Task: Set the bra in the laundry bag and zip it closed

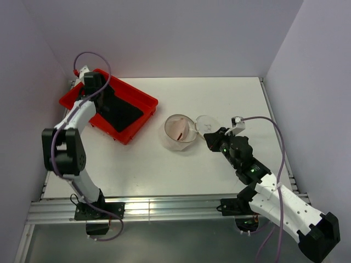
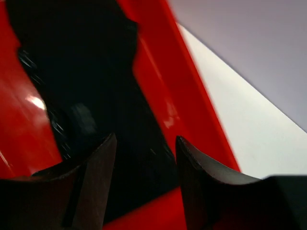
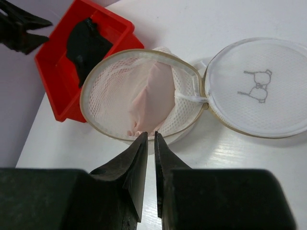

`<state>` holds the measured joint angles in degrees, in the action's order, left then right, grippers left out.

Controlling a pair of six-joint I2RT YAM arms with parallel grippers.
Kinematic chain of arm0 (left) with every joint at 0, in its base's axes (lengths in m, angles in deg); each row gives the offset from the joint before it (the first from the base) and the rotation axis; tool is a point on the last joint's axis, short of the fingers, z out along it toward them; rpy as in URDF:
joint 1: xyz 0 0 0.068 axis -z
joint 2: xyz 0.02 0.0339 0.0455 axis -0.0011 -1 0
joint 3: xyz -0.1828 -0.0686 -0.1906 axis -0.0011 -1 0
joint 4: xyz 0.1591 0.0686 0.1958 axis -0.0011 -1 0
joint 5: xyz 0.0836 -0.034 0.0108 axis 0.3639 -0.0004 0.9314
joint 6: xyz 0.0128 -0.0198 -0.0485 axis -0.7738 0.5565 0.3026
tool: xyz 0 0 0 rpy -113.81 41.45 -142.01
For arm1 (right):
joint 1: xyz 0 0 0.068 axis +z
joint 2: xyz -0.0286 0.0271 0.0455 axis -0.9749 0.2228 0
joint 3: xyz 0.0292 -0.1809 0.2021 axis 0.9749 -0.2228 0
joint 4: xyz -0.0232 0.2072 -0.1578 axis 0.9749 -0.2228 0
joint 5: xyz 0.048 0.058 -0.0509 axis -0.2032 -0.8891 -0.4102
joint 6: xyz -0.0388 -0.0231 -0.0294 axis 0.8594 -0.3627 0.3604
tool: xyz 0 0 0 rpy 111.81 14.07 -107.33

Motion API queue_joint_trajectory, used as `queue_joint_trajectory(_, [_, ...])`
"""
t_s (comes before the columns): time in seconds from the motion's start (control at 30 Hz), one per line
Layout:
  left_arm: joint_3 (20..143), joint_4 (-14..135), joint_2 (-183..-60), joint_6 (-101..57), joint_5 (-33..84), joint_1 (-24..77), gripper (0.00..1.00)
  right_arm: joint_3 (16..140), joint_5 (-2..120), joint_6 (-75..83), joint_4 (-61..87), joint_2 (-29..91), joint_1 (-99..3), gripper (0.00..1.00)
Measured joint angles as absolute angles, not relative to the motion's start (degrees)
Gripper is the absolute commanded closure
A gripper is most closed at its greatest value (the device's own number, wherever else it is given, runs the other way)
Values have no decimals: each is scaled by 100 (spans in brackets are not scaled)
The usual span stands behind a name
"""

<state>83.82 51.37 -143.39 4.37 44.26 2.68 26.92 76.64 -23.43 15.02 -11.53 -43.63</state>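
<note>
The laundry bag (image 1: 170, 142) stands open in the middle of the table, its mouth facing up. Its flat lid (image 3: 230, 103) with the small glasses-shaped mark (image 3: 256, 86) lies flipped open to the right and also shows in the top view (image 1: 206, 124). The pale pink bra (image 3: 153, 93) lies folded inside the bag and is visible from above (image 1: 180, 129). My right gripper (image 3: 149, 136) is shut and empty, its tips just in front of the bag's near rim; in the top view it (image 1: 211, 139) sits right of the bag. My left gripper (image 2: 145, 140) is open over the tray.
A red plastic tray (image 1: 137, 93) at the back left holds a black cloth (image 1: 120, 112). The left wrist view shows that cloth (image 2: 96, 72) close below the fingers and the tray's red wall (image 2: 163, 72). The tray (image 3: 53, 72) also shows in the right wrist view.
</note>
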Motion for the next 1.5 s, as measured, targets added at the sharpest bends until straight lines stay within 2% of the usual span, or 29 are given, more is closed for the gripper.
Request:
queue_joint_trajectory(0.2, [9571, 4625, -15913, 244, 4402, -596, 43, 2657, 7587, -2339, 1570, -1345, -4363, 81])
queue_joint_trajectory(0.4, [10203, 4276, -16617, 30, 4290, -996, 55, 2643, 7543, -2306, 1611, -1376, -4363, 81])
queue_joint_trajectory(0.7, [10725, 4175, -17290, -221, 4183, -1146, 55, 2582, 7532, -2256, 1721, -1306, -4363, 81])
queue_joint_trajectory(0.73, [10804, 4142, -17362, -230, 4148, -1157, 57, 2580, 7517, -2254, 1736, -1269, -4363, 81])
queue_joint_trajectory(0.77, [10868, 4147, -17432, -256, 4124, -1168, 64, 2580, 7504, -2254, 1753, -1219, -4363, 81])
queue_joint_trajectory(0.8, [10905, 4151, -17473, -263, 4094, -1177, 76, 2580, 7482, -2254, 1764, -1179, -4363, 81])
queue_joint_trajectory(0.9, [10905, 4203, -17498, -302, 3978, -1190, 100, 2576, 7456, -2252, 1771, -1122, -4363, 81])
queue_joint_trajectory(0.93, [10900, 4247, -17498, -289, 3947, -1194, 100, 2576, 7456, -2250, 1775, -1120, -4363, 81])
queue_joint_trajectory(1.23, [9751, 5093, -16595, -164, 3333, -1183, 100, 2571, 7368, -2234, 1946, -1107, -4363, 81])
queue_joint_trajectory(1.5, [8660, 5970, -13893, 174, 2787, -716, 100, 2523, 7327, -2234, 2044, -1083, -4363, 81])
